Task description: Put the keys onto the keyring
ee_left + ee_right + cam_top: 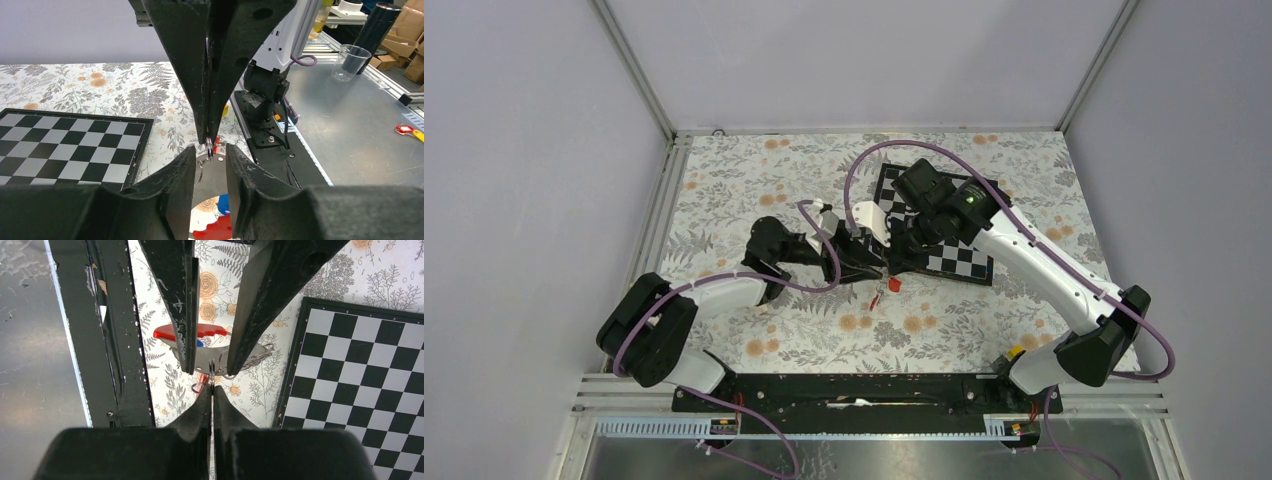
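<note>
In the top view my two grippers meet tip to tip at mid-table, the left gripper (874, 264) facing the right gripper (893, 263). The right gripper (212, 386) is shut on a thin wire ring (200, 387). The keyring (252, 351), a grey curved piece with a red section (172, 332), hangs just past it. My left gripper (211, 149) is open, its fingers in front of the grey piece (212, 177). A blue key tag (223, 201) shows beside the red section (215, 229). A small red tag (876, 299) hangs lower, and the key blades are hidden.
The black-and-white chessboard (959, 262) lies flat on the floral cloth, right of the grippers and under the right arm. The black base rail (854, 390) runs along the near edge. A metal frame borders the table on the left (659, 215).
</note>
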Tool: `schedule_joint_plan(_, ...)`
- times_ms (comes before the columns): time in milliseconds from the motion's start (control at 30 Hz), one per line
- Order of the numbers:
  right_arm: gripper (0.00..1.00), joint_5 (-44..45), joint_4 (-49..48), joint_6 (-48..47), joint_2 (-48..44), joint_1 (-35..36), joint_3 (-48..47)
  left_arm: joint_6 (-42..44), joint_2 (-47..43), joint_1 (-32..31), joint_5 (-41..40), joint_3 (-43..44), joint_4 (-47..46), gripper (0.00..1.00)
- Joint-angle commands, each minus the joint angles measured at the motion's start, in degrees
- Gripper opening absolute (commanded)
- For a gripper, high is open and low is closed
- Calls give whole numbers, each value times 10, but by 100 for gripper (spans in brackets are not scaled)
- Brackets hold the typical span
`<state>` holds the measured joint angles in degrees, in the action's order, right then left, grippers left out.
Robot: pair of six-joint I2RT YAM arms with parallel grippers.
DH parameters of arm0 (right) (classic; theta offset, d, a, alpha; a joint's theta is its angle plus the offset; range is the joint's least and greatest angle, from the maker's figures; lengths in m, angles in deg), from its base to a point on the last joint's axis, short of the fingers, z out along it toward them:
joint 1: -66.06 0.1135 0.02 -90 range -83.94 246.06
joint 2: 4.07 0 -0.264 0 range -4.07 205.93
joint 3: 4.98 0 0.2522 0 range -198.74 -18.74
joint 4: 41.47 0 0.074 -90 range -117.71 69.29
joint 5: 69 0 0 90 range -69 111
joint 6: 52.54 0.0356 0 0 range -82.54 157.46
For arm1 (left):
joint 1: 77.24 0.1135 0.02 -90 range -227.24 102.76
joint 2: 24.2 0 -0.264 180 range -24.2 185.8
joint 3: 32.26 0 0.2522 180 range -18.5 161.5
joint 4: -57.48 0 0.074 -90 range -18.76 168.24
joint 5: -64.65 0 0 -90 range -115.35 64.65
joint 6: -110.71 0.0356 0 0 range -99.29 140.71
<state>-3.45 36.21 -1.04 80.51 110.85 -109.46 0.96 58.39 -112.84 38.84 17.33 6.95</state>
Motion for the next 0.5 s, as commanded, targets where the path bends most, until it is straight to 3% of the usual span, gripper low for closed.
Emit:
schedule_joint_plan(0,0,2,-13,11,-4,7,-8,-1,4,-4,-8,-3,-42,30)
schedule_joint_plan(467,0,-4,-35,20,-11,9,12,-5,17,-9,1,4,-39,7)
